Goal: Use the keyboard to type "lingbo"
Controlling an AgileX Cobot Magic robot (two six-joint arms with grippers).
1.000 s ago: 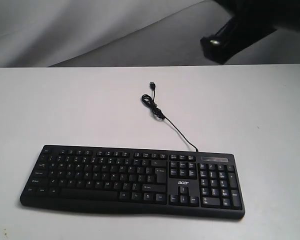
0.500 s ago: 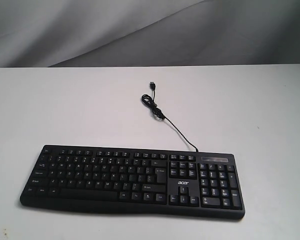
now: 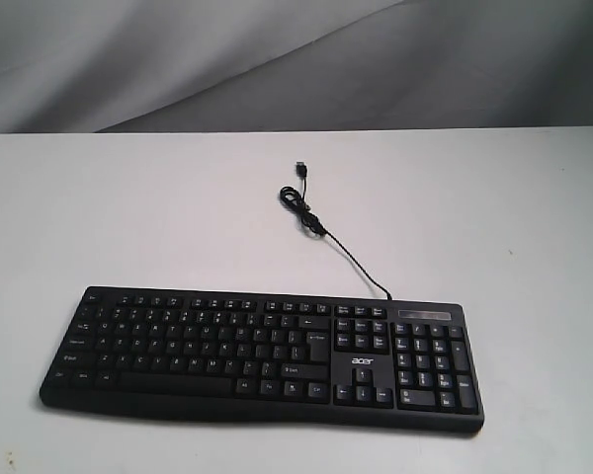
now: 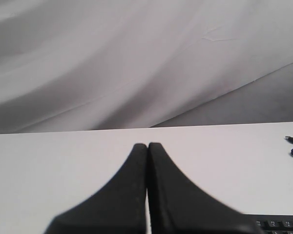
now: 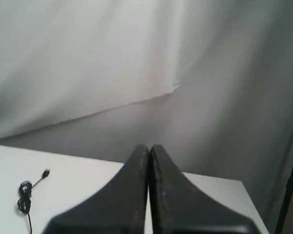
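Observation:
The black keyboard [image 3: 262,357] with white legends and an acer logo lies near the front of the white table [image 3: 128,217]. Its thin USB cable [image 3: 321,232] runs back to a loose plug. Neither arm shows in the exterior view. In the left wrist view my left gripper [image 4: 147,145] is shut with nothing in it, above bare table, with a corner of the keyboard [image 4: 278,225] at the frame's edge. My right gripper [image 5: 149,147] is shut and empty too, raised over the table, the coiled cable [image 5: 25,197] off to one side.
A grey cloth backdrop [image 3: 296,59] hangs behind the table. A dark stand pole [image 5: 289,195] shows at the edge of the right wrist view, beyond the table's end.
A dark arm part at the exterior view's top right one second ago has left the frame. The keyboard and cable have not moved.

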